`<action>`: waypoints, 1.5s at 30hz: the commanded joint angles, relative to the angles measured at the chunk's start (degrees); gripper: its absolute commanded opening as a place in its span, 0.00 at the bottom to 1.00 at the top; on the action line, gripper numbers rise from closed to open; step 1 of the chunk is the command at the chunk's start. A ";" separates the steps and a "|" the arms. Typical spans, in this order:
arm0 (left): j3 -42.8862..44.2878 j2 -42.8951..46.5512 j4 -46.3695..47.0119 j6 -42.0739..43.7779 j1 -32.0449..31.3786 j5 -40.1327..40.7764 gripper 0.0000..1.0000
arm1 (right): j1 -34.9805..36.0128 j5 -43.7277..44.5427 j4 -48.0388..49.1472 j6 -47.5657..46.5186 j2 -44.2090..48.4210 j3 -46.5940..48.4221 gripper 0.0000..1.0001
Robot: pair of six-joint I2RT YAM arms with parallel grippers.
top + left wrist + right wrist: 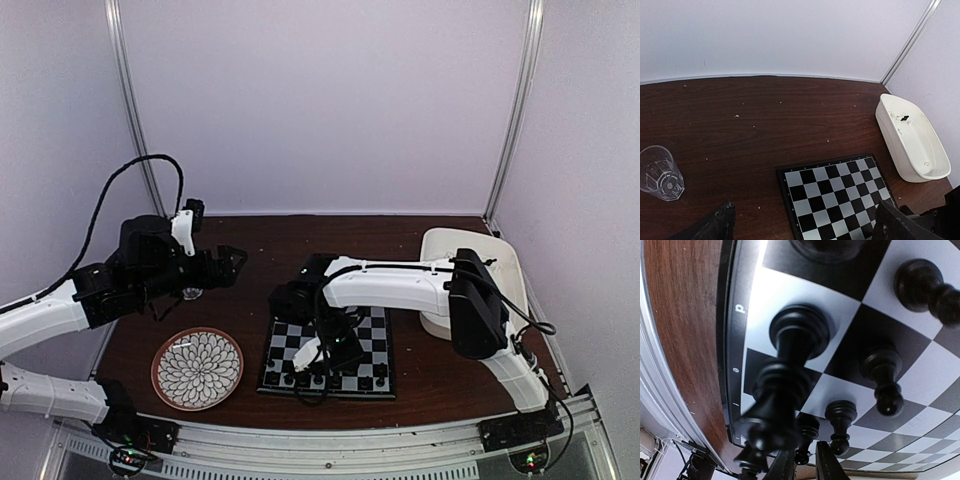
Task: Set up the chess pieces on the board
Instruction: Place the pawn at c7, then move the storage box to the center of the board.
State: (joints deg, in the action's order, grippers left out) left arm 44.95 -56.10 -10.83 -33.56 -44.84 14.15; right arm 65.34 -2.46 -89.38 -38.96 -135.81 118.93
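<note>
Black chess piece [790, 365] on board [790, 292]

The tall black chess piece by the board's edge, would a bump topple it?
Probably: the tall black piece stands thin and high on a small round base. It looks shiny, maybe slippery, and small, so likely light.

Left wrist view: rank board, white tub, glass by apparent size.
1. board, even though the frame's bottom edge cuts it off
2. white tub, farther away, so true size unsure
3. glass

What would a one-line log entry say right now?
right gripper: low over board, among black pieces | left gripper: open, clear of board
</note>
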 commanded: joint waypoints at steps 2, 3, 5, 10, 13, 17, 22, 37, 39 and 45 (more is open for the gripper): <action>1.33 -0.82 1.47 -0.44 -0.16 -0.79 0.98 | 0.16 1.49 0.35 0.55 1.37 -0.28 0.19; 1.40 -0.91 1.44 -0.43 -0.16 -0.86 0.98 | 0.15 1.61 0.16 0.62 1.59 -0.18 0.19; 1.62 -0.97 1.31 -0.45 -0.16 -0.96 0.98 | 0.17 1.69 -0.18 0.56 2.24 -0.17 0.19; 2.32 -1.19 0.75 -0.34 -0.16 -1.04 0.98 | 0.22 0.33 -0.92 -0.53 5.73 -1.69 0.26; 2.84 -1.39 0.43 -0.29 -0.16 -1.06 0.98 | 0.03 -0.09 -1.34 -1.11 8.27 -2.66 0.30; 4.17 -1.76 0.16 0.78 -0.16 -1.50 0.98 | -2.03 -2.24 -1.89 -1.56 12.23 -2.51 0.31; 6.35 -2.73 2.13 8.36 -0.16 -6.37 0.98 | -14.24 -9.66 1.33 0.33 19.45 -1.78 0.30; 6.92 -13.10 18.79 9.76 -0.25 -27.78 0.87 | -58.64 3.51 26.23 24.30 23.68 -11.08 0.28; 6.65 -13.78 20.07 8.36 -0.20 -29.63 0.84 | -61.43 3.49 26.86 26.37 21.24 -10.08 0.27; 5.42 -13.42 21.34 7.43 -0.25 -33.26 0.72 | -64.05 5.17 27.38 28.67 12.66 -6.02 0.20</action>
State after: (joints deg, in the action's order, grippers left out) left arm 50.13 -69.91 7.16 -25.54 -44.95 -14.48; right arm 1.89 -1.08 -63.11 -13.63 -118.30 109.43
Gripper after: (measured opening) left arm 0.742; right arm 0.207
